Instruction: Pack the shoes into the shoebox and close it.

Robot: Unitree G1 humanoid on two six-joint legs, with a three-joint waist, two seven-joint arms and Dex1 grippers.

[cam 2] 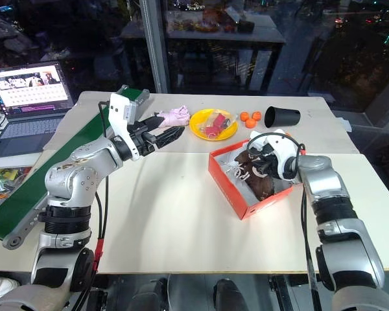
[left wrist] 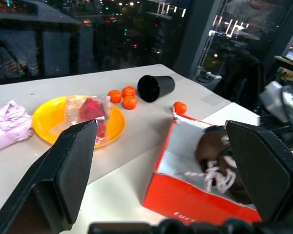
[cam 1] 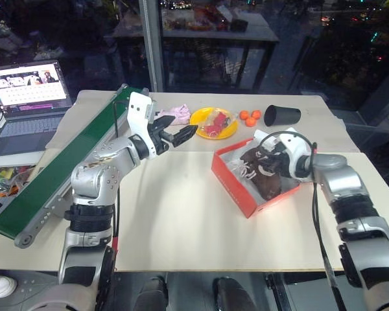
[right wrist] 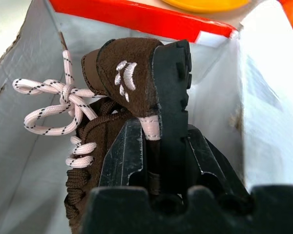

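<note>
shoebox [cam 1: 236, 188] red-orange outside, white inside; shoes [right wrist: 132, 78] dark brown, pale side mark, white laces flecked black; plate [cam 1: 201, 120] yellow; cup [cam 1: 282, 115] black; conveyor belt [cam 1: 58, 175] green

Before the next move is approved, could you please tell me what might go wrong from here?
1. The right gripper grips a brown shoe inside the red box; the fingers sit close around its heel, so pulling out might drag it back up.
2. The white laces lie loose near the fingers and could snag.
3. If the shoe ends up sticking out, the lid may not shut flat.
</note>
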